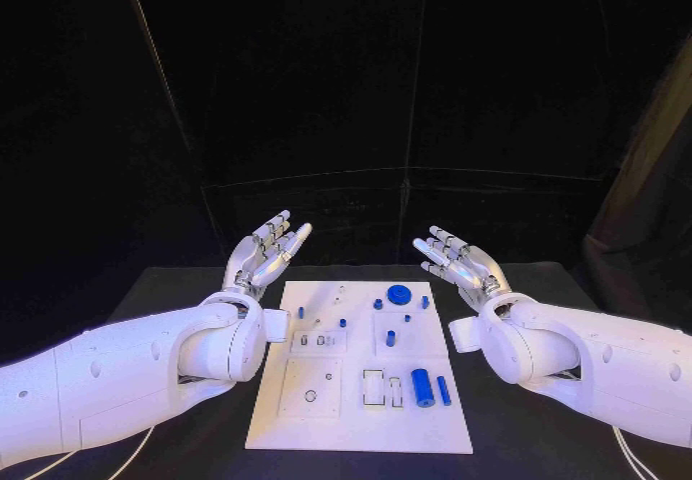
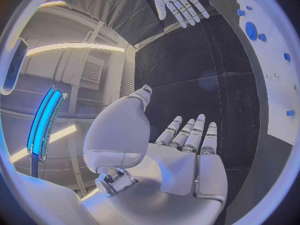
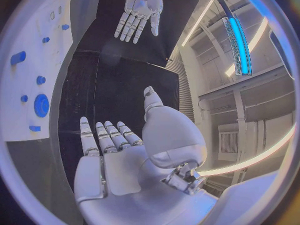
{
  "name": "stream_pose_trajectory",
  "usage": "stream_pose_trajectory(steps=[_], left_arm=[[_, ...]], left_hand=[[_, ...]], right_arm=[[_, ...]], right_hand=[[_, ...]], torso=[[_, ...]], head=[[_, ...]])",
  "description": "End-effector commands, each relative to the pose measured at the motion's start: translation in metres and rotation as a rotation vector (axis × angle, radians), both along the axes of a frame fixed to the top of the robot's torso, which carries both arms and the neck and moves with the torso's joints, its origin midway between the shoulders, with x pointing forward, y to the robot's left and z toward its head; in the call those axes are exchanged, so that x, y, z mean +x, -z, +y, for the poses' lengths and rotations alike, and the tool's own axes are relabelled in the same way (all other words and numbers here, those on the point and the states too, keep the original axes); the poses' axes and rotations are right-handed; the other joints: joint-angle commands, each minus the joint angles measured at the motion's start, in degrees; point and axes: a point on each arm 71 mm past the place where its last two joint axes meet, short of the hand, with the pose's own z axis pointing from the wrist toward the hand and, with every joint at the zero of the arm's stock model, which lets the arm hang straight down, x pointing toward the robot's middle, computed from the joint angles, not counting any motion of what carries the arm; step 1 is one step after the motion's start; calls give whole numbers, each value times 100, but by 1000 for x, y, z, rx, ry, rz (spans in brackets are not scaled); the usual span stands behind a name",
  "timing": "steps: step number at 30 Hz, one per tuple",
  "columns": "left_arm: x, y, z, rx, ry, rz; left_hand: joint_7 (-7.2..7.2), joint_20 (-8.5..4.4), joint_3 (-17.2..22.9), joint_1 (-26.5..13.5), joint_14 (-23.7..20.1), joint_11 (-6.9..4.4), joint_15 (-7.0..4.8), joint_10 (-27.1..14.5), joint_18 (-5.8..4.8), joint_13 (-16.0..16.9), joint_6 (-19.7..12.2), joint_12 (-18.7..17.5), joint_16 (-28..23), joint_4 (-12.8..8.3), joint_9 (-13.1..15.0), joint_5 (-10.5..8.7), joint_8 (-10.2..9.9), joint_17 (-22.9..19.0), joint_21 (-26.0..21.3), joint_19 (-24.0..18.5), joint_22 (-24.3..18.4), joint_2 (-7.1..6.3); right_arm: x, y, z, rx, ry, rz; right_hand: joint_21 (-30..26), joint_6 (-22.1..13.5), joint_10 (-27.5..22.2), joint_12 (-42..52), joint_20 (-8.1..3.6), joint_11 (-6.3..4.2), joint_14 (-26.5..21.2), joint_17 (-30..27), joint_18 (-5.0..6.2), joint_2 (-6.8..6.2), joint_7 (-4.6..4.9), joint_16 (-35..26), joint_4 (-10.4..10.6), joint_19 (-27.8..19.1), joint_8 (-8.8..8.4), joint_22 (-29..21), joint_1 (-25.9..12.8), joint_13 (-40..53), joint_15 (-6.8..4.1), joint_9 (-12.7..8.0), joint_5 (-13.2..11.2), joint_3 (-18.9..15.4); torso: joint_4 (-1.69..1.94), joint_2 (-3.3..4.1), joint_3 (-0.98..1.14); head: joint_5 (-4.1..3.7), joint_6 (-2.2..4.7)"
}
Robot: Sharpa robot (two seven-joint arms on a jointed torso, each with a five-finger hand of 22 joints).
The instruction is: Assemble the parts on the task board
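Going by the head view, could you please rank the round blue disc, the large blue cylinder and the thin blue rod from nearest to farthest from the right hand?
1. round blue disc, at the board's far end, beside the right hand.
2. large blue cylinder, near end.
3. thin blue rod, alongside it; these two are too close to call.

A robot test lab, staged for recording.

I work at a black bench hung round with black curtains, a white task board laid square before me. From my wrists I see bare pale walls, a wall vent, long strip lights and a glowing blue light bar, fittings of a laboratory.
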Motion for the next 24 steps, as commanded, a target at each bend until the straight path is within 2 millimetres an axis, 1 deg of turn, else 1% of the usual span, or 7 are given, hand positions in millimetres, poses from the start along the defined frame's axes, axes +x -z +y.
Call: stream_pose_trajectory(steps=[1,4,6,8,12,15,24], left_arm=[[-1,-5,-2,-31,31,-60],[1,-3,3,-57,52,-36],[2,-2,3,-65,65,-31],[2,-2,4,-71,74,-28],[3,-3,5,-72,101,-31],[3,-4,6,-66,134,-34],[-5,-10,5,-29,278,-54]], left_hand=[[677,51,19,120,172,76,43,67,96,10,67,41,55,40,11,34,40,26,36,44,15,9],[824,55,39,137,935,217,172,427,-22,49,276,105,252,-2,36,31,80,135,174,392,96,81],[876,68,68,203,2167,287,160,1337,0,152,919,313,647,-105,117,23,233,317,673,1644,376,180],[860,44,52,238,2573,223,78,2318,83,231,1527,532,807,-230,176,30,368,354,1172,2816,617,250],[761,2,5,311,3386,66,-159,3464,290,263,2532,789,1080,-468,241,23,560,426,1527,3611,722,324],[652,-90,-23,451,3857,-53,-303,3891,303,243,3183,843,1163,-714,257,24,648,479,1648,4009,729,318],[425,-418,-34,785,4882,-341,-636,4776,304,257,3842,859,1363,-1185,214,27,669,832,1899,4821,752,336]], right_arm=[[-3,-1,9,-18,-153,1],[6,-4,-6,-130,-128,-84],[9,-6,-11,-169,-124,-115],[11,-8,-14,-202,-123,-140],[19,-16,-21,-276,-125,-202],[26,-25,-25,-333,-132,-246],[48,-54,-24,-605,-224,-407]], right_hand=[[184,338,400,72,89,157,506,57,74,47,570,109,-334,355,76,94,654,41,136,42,-68,46],[830,1443,1963,397,79,468,2491,258,253,60,815,595,-752,1844,319,424,1182,197,324,181,-141,219],[1098,2202,3133,671,57,375,3562,332,386,60,799,858,-920,2288,508,525,1361,293,220,270,-145,290],[1259,2814,3656,796,51,280,3943,327,495,63,747,942,-1023,2569,651,578,1444,306,111,329,-148,329],[1450,3613,4109,798,-16,152,4473,266,568,69,634,956,-1193,2926,755,621,1519,233,-34,347,-157,379],[1569,3997,4365,719,-104,77,4811,239,564,75,571,912,-1324,3141,736,641,1528,209,-129,310,-154,404],[2144,4557,5010,488,-432,-108,5691,265,565,123,463,825,-1668,3819,600,861,1447,210,-390,259,-143,408]], torso=[[-1,0,0],[-5,47,13],[-1,66,14],[10,89,14],[39,158,13],[57,219,10],[112,434,-13]], head=[[0,-1],[-21,0],[-32,5],[-44,25],[-88,66],[-103,92],[-183,169]])
